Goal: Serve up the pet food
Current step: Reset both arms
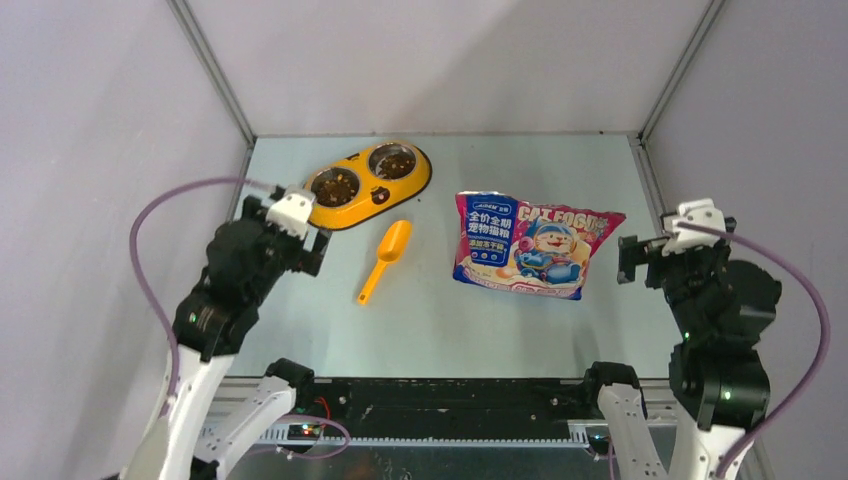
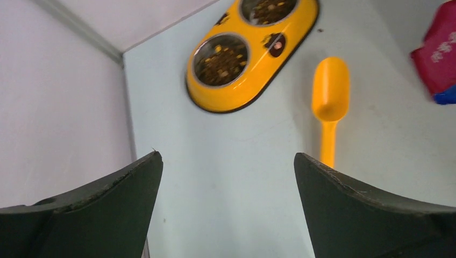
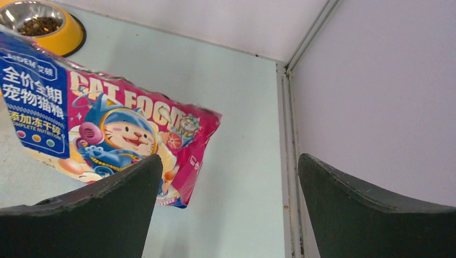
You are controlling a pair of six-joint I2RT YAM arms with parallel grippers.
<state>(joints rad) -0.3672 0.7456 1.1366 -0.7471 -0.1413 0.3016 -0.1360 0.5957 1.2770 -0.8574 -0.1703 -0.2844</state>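
The blue-and-pink pet food pouch (image 1: 532, 244) lies flat on the table right of centre; it also shows in the right wrist view (image 3: 107, 123) and its corner in the left wrist view (image 2: 441, 54). Dark-brown kibble (image 1: 335, 186) fills both steel bowls of the yellow double feeder (image 1: 368, 184) at the back left; the kibble shows in the left wrist view (image 2: 220, 52). My left gripper (image 1: 318, 248) is open and empty, just in front of the feeder (image 2: 247, 59). My right gripper (image 1: 628, 258) is open and empty, right of the pouch.
An orange scoop (image 1: 385, 257) lies empty between feeder and pouch, handle toward me; it shows in the left wrist view (image 2: 329, 102). White walls with metal corner rails close in on the left, back and right. The table's right edge rail (image 3: 287, 161) runs beside my right gripper.
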